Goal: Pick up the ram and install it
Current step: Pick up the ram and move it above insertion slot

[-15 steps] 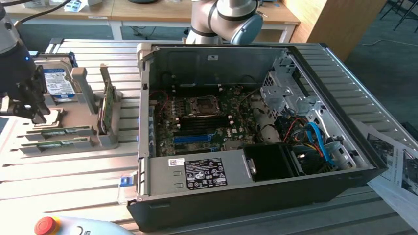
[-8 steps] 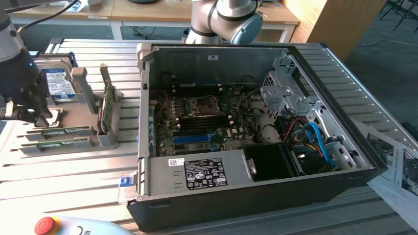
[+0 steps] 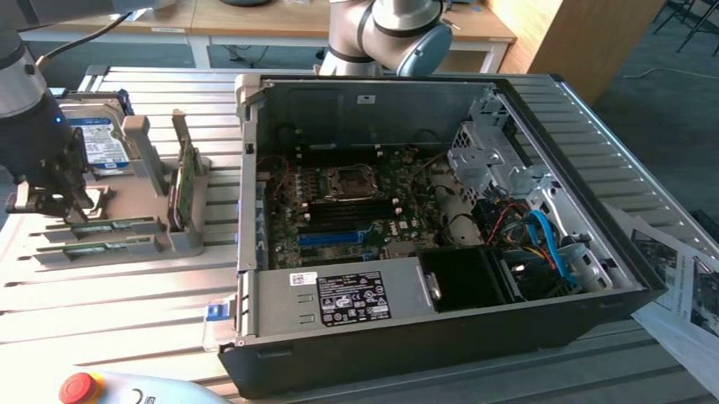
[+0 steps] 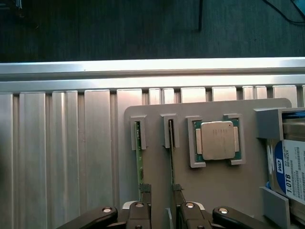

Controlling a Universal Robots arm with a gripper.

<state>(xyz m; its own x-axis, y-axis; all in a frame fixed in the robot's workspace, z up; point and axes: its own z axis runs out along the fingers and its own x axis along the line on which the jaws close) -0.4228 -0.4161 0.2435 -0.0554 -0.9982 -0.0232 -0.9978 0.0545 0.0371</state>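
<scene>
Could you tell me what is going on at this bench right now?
A robot arm's gripper, jaws open, hangs low over a grey plastic holder, right at the ends of two long, thin green RAM sticks that stand on edge in its slots. Neither stick looks gripped or lifted yet. Beside the holder, the open black computer case shows its green motherboard.

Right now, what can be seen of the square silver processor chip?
The processor chip is square, with a dull silver metal lid on a green board whose edge shows around it. It lies flat, lid up, in a recess of the grey holder, framed by raised corner brackets, between the ram slots and the hard drive. Nothing else touches it.
</scene>
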